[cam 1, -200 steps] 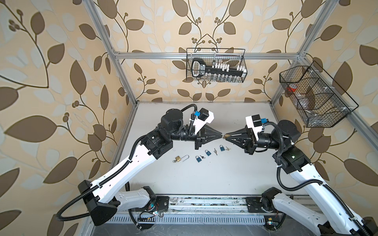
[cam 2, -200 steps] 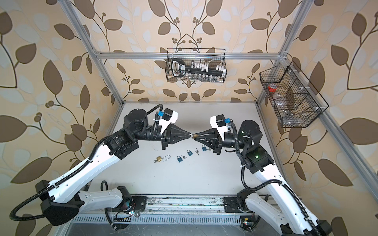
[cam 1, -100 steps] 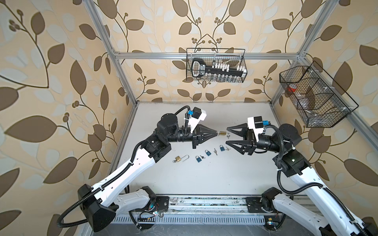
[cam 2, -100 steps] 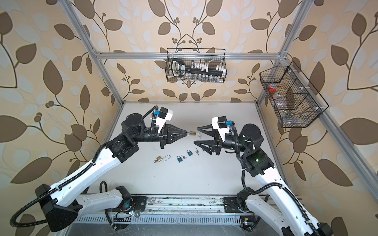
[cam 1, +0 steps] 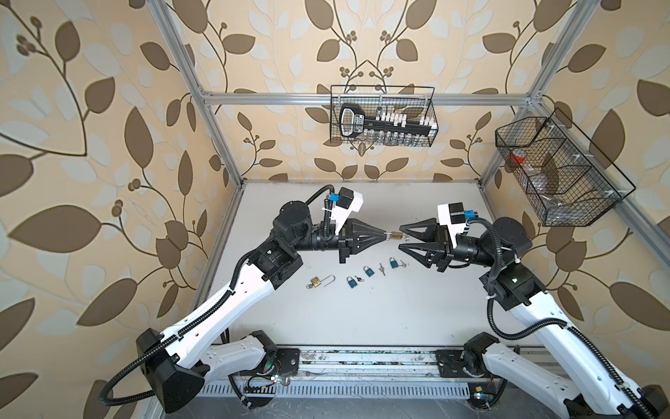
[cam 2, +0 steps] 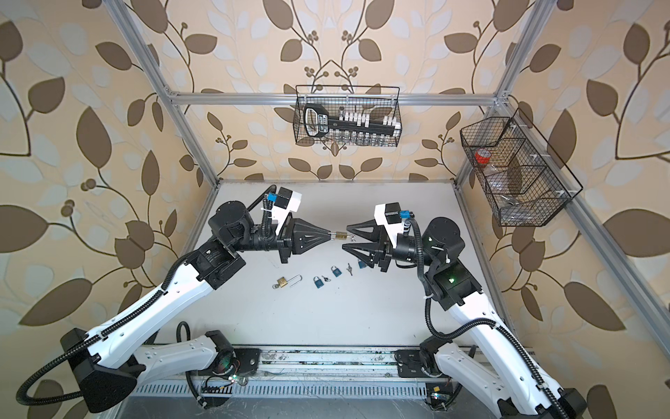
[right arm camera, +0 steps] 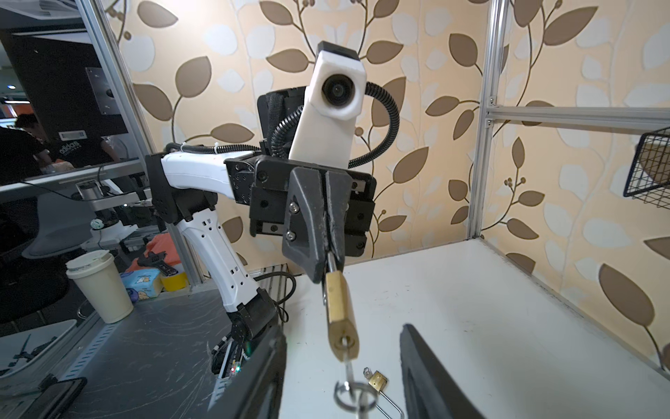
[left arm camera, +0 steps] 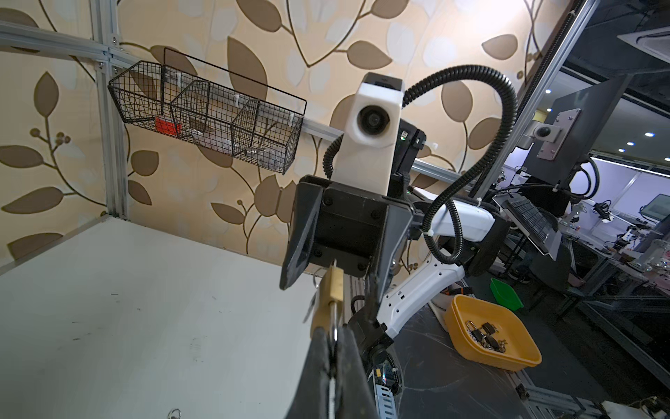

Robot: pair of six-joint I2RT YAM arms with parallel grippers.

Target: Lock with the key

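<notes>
Horizontally outstretched, the left tool (cam 1: 384, 235) pinches the brass padlock (cam 1: 396, 236) aloft.

The brass padlock (cam 1: 396, 236) is gold-yellow with a silver shackle. The left gripper (cam 1: 385, 233) and right gripper (cam 1: 399, 237) are matte black, on white arms (cam 1: 217, 308) with black joints. The table (cam 1: 362, 319) is pale grey and carries 3 blue padlocks (cam 1: 369, 271) and a second brass padlock (cam 1: 316, 282). The walls (cam 1: 90, 145) are beige, patterned with brown and off-white leaves. The wire basket (cam 1: 335, 119) is black and the tray (left arm camera: 460, 337) yellow-orange.
</notes>
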